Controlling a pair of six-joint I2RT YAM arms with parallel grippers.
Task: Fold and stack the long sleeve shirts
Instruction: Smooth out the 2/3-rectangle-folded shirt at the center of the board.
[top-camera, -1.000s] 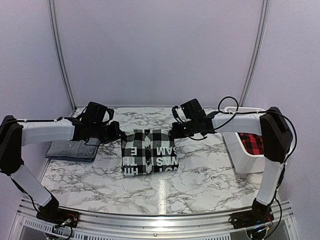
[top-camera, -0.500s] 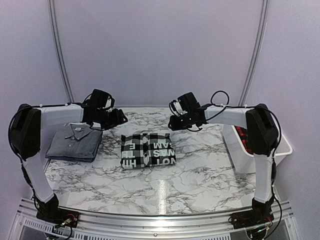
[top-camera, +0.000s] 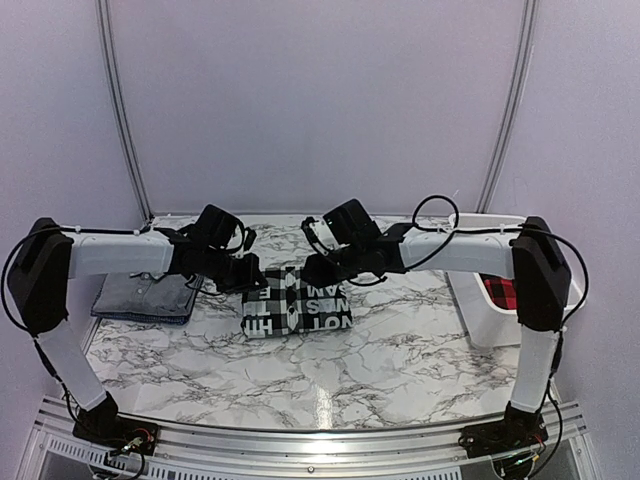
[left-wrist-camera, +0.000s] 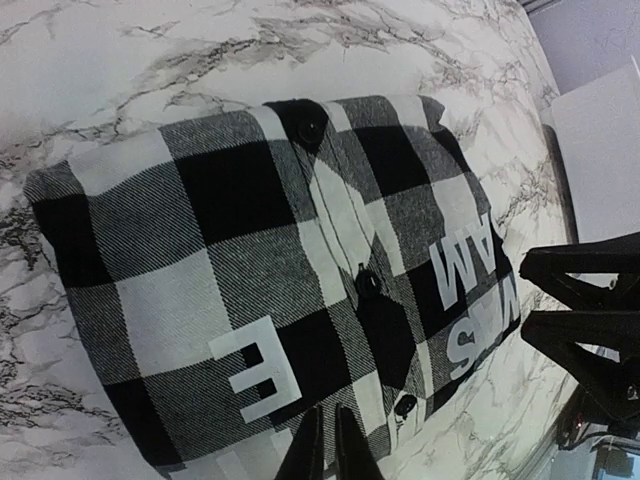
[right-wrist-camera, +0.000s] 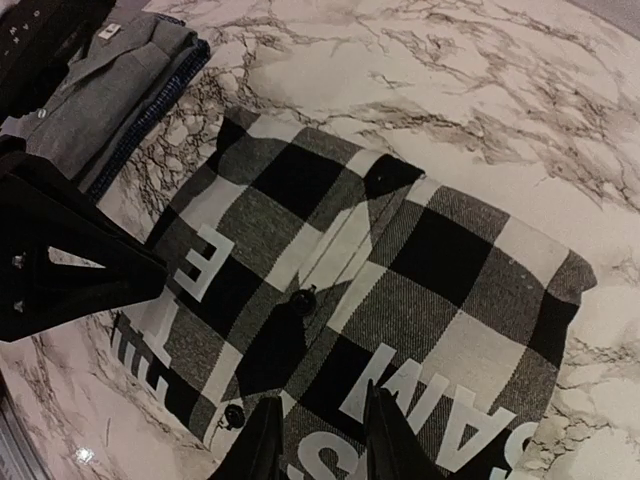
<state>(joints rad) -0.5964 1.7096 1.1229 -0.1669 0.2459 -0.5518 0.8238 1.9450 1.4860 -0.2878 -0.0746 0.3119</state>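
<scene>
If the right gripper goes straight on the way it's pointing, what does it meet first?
Most likely the black-and-white checked shirt, lying just ahead of the right gripper; how close is unclear.

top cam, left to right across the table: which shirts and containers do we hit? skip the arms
grey shirt → black-and-white checked shirt → white bin, with the red-and-black checked shirt inside it

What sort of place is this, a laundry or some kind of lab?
Probably a robot test booth: plain walls enclose a marble-patterned table, a left arm and right arm are bolted at its near edge, a folded checked shirt between them.
</scene>
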